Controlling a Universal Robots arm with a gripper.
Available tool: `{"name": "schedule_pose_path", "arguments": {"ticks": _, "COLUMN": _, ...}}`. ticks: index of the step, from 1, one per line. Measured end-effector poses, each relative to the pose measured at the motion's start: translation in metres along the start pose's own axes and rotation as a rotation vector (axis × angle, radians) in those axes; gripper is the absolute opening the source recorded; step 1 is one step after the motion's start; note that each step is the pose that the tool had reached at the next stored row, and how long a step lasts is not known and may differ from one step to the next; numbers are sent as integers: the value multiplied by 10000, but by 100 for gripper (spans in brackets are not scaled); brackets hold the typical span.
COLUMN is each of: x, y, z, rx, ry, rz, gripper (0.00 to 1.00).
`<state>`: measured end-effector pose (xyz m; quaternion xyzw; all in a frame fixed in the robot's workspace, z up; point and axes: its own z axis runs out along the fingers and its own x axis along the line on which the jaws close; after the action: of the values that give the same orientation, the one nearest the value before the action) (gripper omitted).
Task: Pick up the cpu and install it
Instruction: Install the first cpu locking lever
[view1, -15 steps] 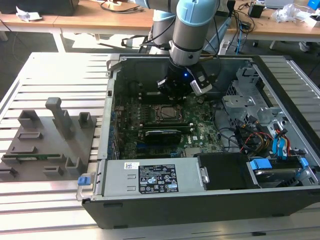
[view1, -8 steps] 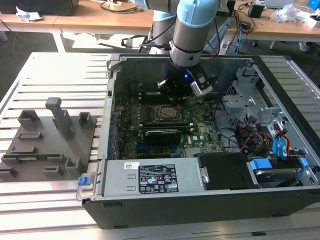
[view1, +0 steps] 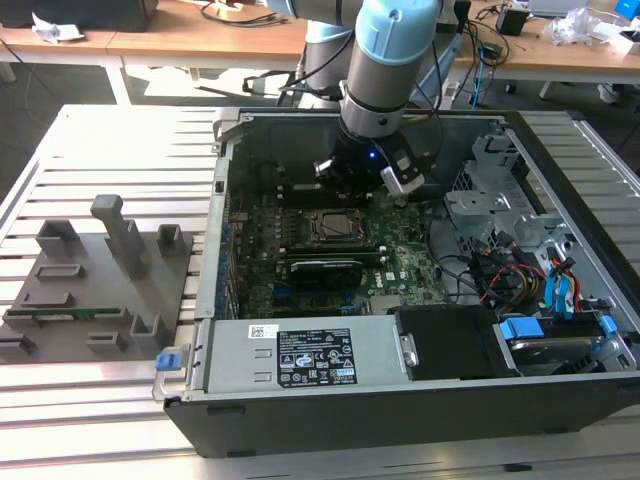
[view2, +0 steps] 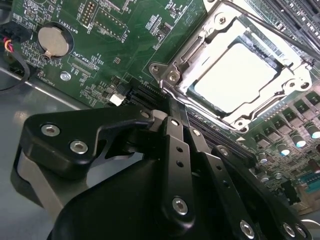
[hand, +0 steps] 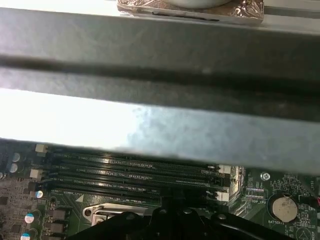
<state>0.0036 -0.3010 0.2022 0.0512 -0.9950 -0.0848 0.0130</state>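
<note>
Grey fixture blocks (view1: 95, 270) sit outside the open computer case (view1: 400, 400) at the exterior view's left; inside, the cpu (view2: 236, 76) rests in its motherboard socket (view2: 172, 75), the gripper (view1: 365, 178) poised just above, its jaws shut, holding nothing visible.

I see a green motherboard (view1: 400, 262) speckled with tiny pale markings inside a dark grey computer case (view1: 400, 410). The cpu (view2: 235, 77) shows a pale, almost white top, framed by a bright silvery socket bracket (view2: 200, 55). My gripper (view2: 175, 165) is matte black with shiny silver screw heads. A silver coin battery (view2: 52, 41) sits on the green board. The arm (view1: 395, 50) is light blue and grey. I see blue cable plugs (view1: 562, 292), a white-and-black label (view1: 315, 358), a grey fixture (view1: 95, 280) and a pale ribbed tabletop (view1: 90, 410).
</note>
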Motion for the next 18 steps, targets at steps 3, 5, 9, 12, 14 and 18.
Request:
{"name": "schedule_pose_path", "arguments": {"ticks": 3, "x": 1, "y": -9, "z": -11, "rx": 1, "ry": 1, "rz": 0, "gripper": 11}}
{"name": "schedule_pose_path", "arguments": {"ticks": 5, "x": 2, "y": -19, "z": -13, "rx": -4, "ry": 0, "rz": -1, "gripper": 11}}
{"name": "schedule_pose_path", "arguments": {"ticks": 9, "x": 4, "y": -41, "z": -16, "rx": -21, "ry": -2, "rz": -2, "gripper": 11}}
{"name": "schedule_pose_path", "arguments": {"ticks": 12, "x": 6, "y": -54, "z": -18, "rx": -27, "ry": -3, "rz": -1, "gripper": 11}}
{"name": "schedule_pose_path", "arguments": {"ticks": 14, "x": 6, "y": -59, "z": -19, "rx": -27, "ry": -3, "rz": -1, "gripper": 11}}
{"name": "schedule_pose_path", "arguments": {"ticks": 18, "x": 7, "y": -66, "z": -14, "rx": -25, "ry": -1, "rz": -1, "gripper": 11}}
